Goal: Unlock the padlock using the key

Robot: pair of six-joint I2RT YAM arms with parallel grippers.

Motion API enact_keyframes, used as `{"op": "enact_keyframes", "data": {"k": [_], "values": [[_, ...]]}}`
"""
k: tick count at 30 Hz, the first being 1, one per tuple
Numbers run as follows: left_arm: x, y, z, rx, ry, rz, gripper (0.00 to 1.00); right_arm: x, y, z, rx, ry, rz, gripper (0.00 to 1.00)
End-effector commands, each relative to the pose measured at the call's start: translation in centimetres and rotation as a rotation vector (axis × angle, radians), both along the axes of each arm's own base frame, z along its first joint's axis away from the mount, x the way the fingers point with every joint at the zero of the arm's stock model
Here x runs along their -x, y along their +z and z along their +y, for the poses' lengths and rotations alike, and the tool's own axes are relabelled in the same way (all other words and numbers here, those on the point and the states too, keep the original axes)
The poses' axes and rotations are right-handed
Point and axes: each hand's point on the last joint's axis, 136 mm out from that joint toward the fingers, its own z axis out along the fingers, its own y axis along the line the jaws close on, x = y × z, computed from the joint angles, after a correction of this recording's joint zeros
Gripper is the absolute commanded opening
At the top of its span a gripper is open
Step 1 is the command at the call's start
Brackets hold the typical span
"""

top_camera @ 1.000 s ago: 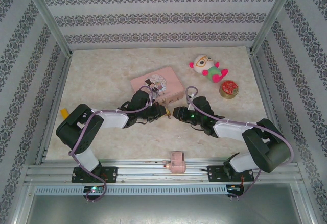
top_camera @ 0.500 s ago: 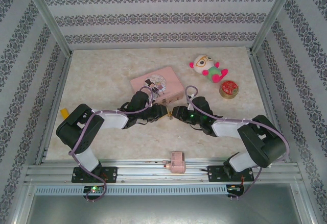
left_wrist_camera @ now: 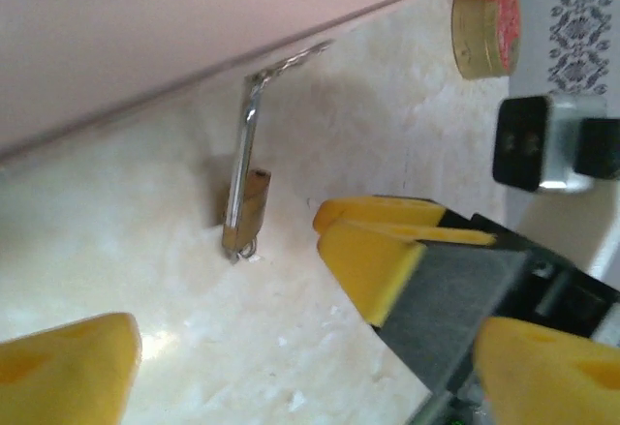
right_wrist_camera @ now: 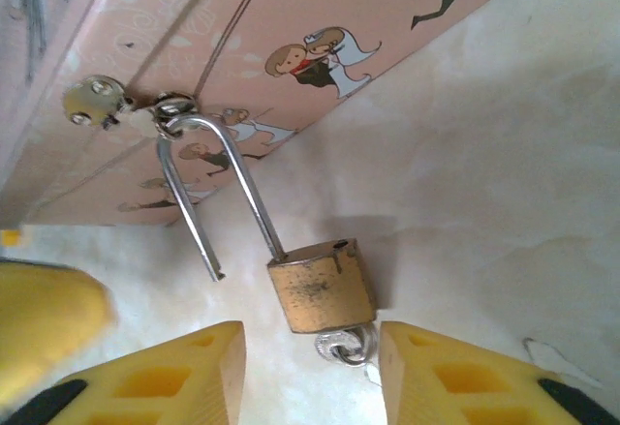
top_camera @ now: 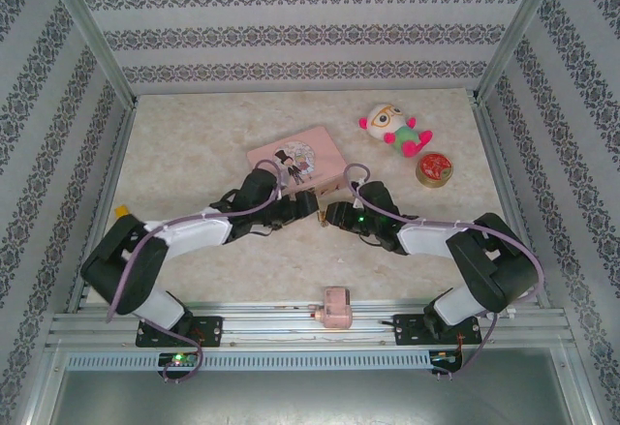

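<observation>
Marble tabletop (right_wrist_camera: 504, 154) is surrounding the padlock (right_wrist_camera: 320, 294), which is hanging off a pink tin (right_wrist_camera: 194, 57) at upper left, its long axis slanting toward lower centre, the key (right_wrist_camera: 344, 348) underneath. Both the right gripper (right_wrist_camera: 312, 343) and the left gripper (left_wrist_camera: 310, 386) are gaping, grasping nothing.

A: How are the two arms finished?
B: The left arm (top_camera: 189, 234) and the right arm (top_camera: 426, 241) are built from bulky black joints, with one long link on each cased in white.
A: And the wiring?
B: A lilac cable (top_camera: 124, 285) is looped along each arm; a green light (top_camera: 360, 220) is lit at the right wrist.
A: The ends?
B: The right gripper (right_wrist_camera: 312, 333) is fitted with blocky yellow fingers (right_wrist_camera: 218, 372) – pocketed on the face – and backed by a grey-black housing (left_wrist_camera: 455, 309)
</observation>
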Motion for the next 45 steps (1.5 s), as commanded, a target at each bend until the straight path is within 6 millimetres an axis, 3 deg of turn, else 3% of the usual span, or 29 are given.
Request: {"op": "enact_keyframes", "data": {"k": [1, 5, 12, 18, 21, 29, 35, 45], "values": [[-0.9, 2.1, 3.2, -0.208, 0.054, -0.127, 0.99, -0.1, 0.6, -0.4, 0.150, 0.022, -0.050, 0.45], [-2.1, 4.0, 5.8, -0.325, 0.139, -0.237, 0.99, -0.1, 1.2, -0.1, 0.237, 0.042, -0.074, 0.53], [-4.1, 4.8, 9.2, -0.447, 0.240, -0.272, 0.99, -0.3, 1.8, 0.5, 0.295, 0.080, -0.085, 0.66], [-5.6, 5.1, 11.6, -0.445, 0.285, -0.269, 0.99, -0.9, 2.3, 0.8, 0.299, 0.101, -0.088, 0.63], [-6.4, 4.8, 12.5, -0.441, 0.320, -0.251, 0.99, -1.5, 2.3, 0.9, 0.286, 0.099, -0.079, 0.47], [-7.8, 4.0, 12.8, -0.496, 0.316, -0.287, 0.99, -3.0, 2.6, 2.1, 0.221, 0.111, -0.073, 0.44], [-8.5, 3.1, 12.4, -0.518, 0.292, -0.278, 0.99, -3.4, 1.6, 2.1, 0.192, 0.095, -0.036, 0.40], [-9.0, 1.7, 11.7, -0.529, 0.254, -0.261, 0.99, -2.3, -0.2, 1.3, 0.289, 0.080, 0.016, 0.41]]}}
